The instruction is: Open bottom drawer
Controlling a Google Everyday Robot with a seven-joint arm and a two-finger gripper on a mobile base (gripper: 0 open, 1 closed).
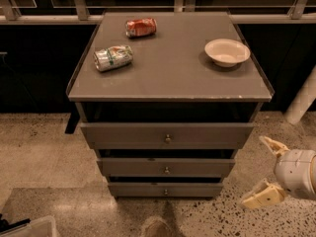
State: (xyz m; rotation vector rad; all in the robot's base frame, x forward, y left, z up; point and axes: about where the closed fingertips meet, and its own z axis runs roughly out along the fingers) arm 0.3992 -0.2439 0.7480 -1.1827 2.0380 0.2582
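I'm hovering the hand [265,172], spread and empty, low right of the table [170,78]. The bottom drawer [143,188], lowest in that table, is looking rigid, probably light; I'm eyeing its tiny, slippery knob [165,191] as the only hold.

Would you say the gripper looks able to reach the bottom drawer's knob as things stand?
Probably yes: the gripper hangs open right of the bottom drawer, near its height, and nothing visible stands between it and the knob.
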